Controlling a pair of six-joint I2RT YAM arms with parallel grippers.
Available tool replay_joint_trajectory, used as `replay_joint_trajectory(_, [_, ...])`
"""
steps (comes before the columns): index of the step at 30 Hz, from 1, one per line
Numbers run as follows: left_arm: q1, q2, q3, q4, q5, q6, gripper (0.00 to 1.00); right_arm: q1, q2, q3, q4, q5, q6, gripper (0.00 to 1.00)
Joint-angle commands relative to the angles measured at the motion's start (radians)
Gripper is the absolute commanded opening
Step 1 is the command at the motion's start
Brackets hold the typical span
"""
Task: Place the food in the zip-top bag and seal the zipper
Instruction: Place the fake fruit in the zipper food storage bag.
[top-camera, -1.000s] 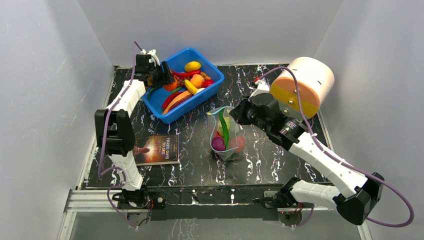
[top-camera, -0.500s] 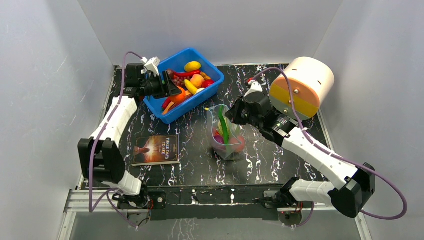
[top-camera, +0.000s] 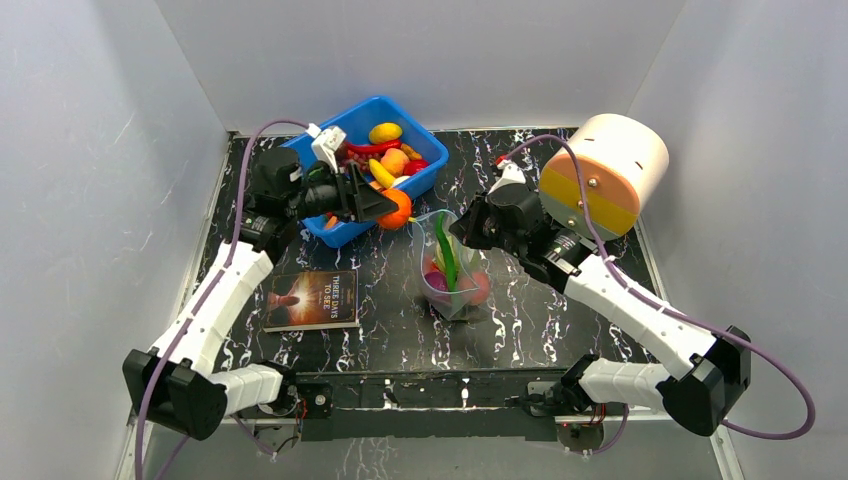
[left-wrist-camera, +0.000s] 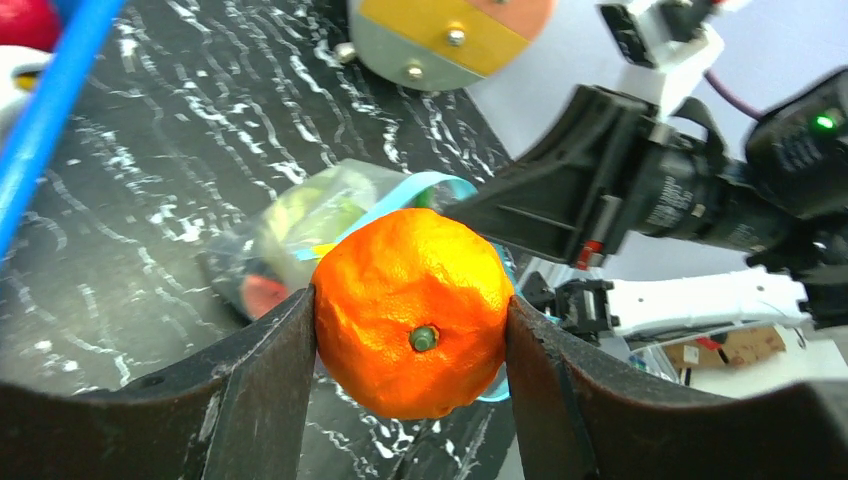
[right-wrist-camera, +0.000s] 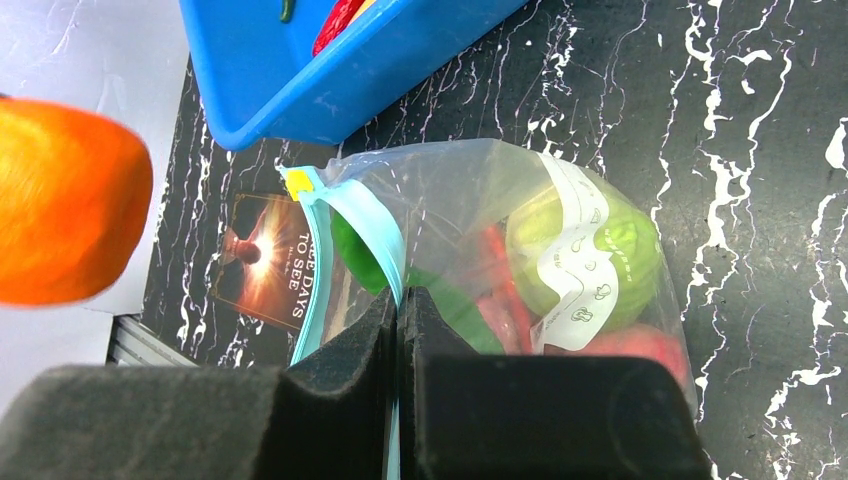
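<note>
The left pincer (left-wrist-camera: 408, 305) grasps the orange (top-camera: 398, 210) just beside the mouth of the zip-top bag (top-camera: 455, 275) — the right pincer (right-wrist-camera: 398, 310) is clenched on the zipper (right-wrist-camera: 360, 225), the bag standing on the table (top-camera: 540, 320). Nearby lies a book (top-camera: 313, 298) titled "THREE DAYS TO SEE".

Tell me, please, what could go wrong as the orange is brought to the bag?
The orange in the left gripper looks wide for the zip-top bag mouth; it may catch the zipper and roll off. The right gripper pinches only one edge, so a push could tip the bag.
</note>
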Motion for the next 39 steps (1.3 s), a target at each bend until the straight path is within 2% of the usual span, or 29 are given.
replay_joint_trajectory(1, [-0.081,-0.058,-0.028,0.104,0.023,-0.083,0.3,-0.003,-0.046,0.036,0.072,0.001,0.008,0.0])
replay_joint_trajectory(17, [-0.294,-0.087,-0.117,0.163,-0.123,-0.082,0.28,-0.003,-0.075,0.024,0.081,-0.017,0.017,0.0])
replay_joint_trajectory(21, [-0.343,-0.061,-0.114,0.119,-0.169,-0.044,0.28,-0.003,-0.071,0.028,0.081,-0.021,0.018,0.0])
replay_joint_trajectory(27, [-0.401,-0.033,-0.117,0.064,-0.248,0.007,0.35,-0.004,-0.074,0.026,0.084,-0.02,0.017,0.0])
replay_joint_trajectory(32, [-0.422,0.0,-0.108,0.05,-0.256,0.029,0.4,-0.003,-0.073,0.02,0.084,-0.023,0.02,0.0])
replay_joint_trajectory(39, [-0.435,0.013,-0.098,0.031,-0.278,0.048,0.51,-0.004,-0.077,0.016,0.087,-0.024,0.02,0.0])
